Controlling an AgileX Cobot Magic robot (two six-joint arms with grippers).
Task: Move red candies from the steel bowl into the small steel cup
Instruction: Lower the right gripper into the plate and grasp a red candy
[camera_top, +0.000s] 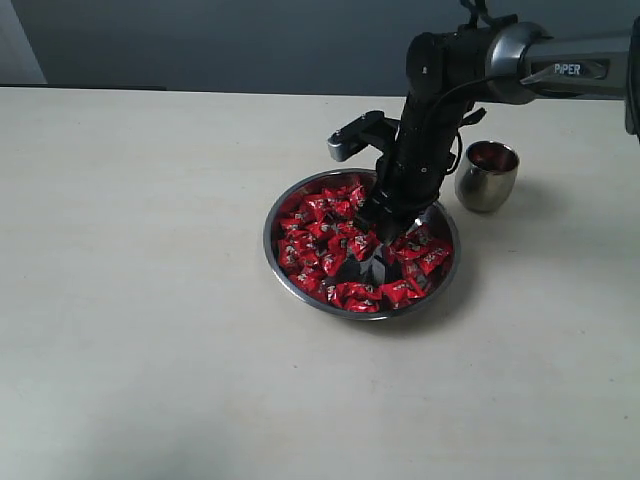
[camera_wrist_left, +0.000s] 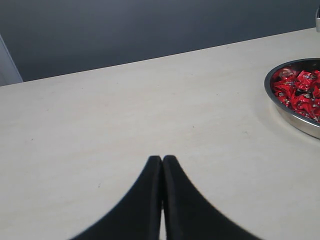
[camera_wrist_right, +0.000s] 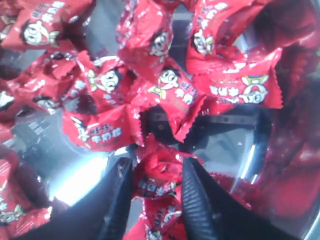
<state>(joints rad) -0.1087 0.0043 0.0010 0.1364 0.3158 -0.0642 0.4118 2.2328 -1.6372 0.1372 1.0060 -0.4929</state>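
Red candies in shiny wrappers (camera_top: 325, 232) fill the wide, shallow steel bowl (camera_wrist_left: 292, 119). My right gripper (camera_wrist_right: 157, 166) straddles one with jaws parted, ready to pinch. The left gripper (camera_wrist_left: 162, 160) sits closed, clear of the work.

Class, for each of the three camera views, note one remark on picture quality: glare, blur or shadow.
Exterior view: even light, with a soft shadow on the pale table beside the wide shiny steel bowl. Left wrist view: the dark left gripper, close to the lens, looks soft-edged. Right wrist view: white glare on the bowl's bottom; the shiny red-wrapped candies are slightly blurred.
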